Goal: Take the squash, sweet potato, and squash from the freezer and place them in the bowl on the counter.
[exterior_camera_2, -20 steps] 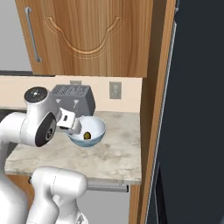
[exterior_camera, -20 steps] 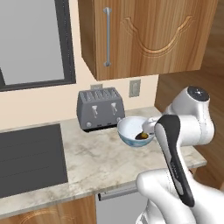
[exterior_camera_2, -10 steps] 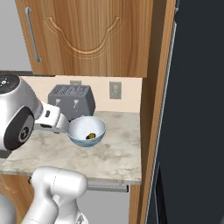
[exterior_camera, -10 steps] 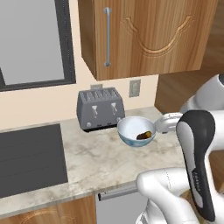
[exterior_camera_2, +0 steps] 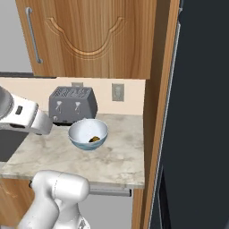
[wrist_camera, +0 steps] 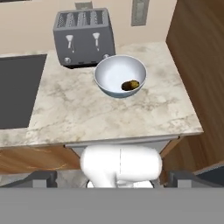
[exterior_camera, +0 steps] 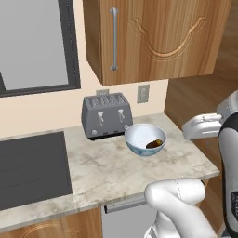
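The pale blue-and-white bowl (exterior_camera: 145, 139) (exterior_camera_2: 88, 133) (wrist_camera: 120, 75) stands on the marbled counter (exterior_camera: 107, 172) (exterior_camera_2: 116, 156) (wrist_camera: 87, 109) in front of the toaster. One small brown-yellow vegetable (exterior_camera: 155, 143) (exterior_camera_2: 94, 139) (wrist_camera: 130, 85) lies inside it; I cannot tell whether it is squash or sweet potato. My gripper (wrist_camera: 116, 178) is open and holds nothing, drawn back off the counter's front edge and looking at the bowl from a distance. The dark freezer (exterior_camera_2: 201, 112) rises on the right behind a wooden side panel.
A grey toaster (exterior_camera: 106, 115) (exterior_camera_2: 73, 104) (wrist_camera: 83, 36) stands against the wall behind the bowl. A black cooktop (exterior_camera: 32, 167) (wrist_camera: 17, 87) lies to the left. Brown wooden cupboards (exterior_camera: 153, 37) (exterior_camera_2: 89, 36) hang above. The arm's white link (exterior_camera: 204, 125) (exterior_camera_2: 27, 118) hovers beside the counter.
The arm has drawn back from over the bowl, away from the counter. The vegetable stays in the bowl. The gripper remains open.
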Controlling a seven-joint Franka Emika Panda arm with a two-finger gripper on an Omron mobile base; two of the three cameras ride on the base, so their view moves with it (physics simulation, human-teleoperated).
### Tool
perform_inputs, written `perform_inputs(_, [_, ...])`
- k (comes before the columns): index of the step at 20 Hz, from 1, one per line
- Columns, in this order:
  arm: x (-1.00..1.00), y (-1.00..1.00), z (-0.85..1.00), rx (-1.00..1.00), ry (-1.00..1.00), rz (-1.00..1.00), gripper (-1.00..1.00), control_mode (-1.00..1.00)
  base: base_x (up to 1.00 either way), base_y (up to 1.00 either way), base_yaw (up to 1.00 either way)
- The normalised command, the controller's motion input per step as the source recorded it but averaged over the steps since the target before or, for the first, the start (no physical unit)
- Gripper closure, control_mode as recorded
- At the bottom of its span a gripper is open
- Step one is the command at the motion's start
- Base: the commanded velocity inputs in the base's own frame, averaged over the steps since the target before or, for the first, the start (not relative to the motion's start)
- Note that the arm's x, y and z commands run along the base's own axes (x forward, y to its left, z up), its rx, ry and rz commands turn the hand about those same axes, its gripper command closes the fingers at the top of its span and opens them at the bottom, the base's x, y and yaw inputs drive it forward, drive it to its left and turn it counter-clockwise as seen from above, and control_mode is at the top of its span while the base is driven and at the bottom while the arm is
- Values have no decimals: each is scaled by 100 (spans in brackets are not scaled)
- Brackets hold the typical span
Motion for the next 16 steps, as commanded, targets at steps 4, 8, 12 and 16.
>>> perform_inputs(4, [-51, 0, 39, 0, -6, 0, -100, -100, 0, 0, 0])
perform_inputs(8, [-44, 0, 9, -1, -1, 0, -100, -100, 0, 0, 0])
perform_inputs(12, [0, 0, 0, 0, 0, 0, -100, -100, 0, 0, 0])
perform_inputs(16, [0, 0, 0, 0, 0, 0, -100, 100, -72, 2, 0])
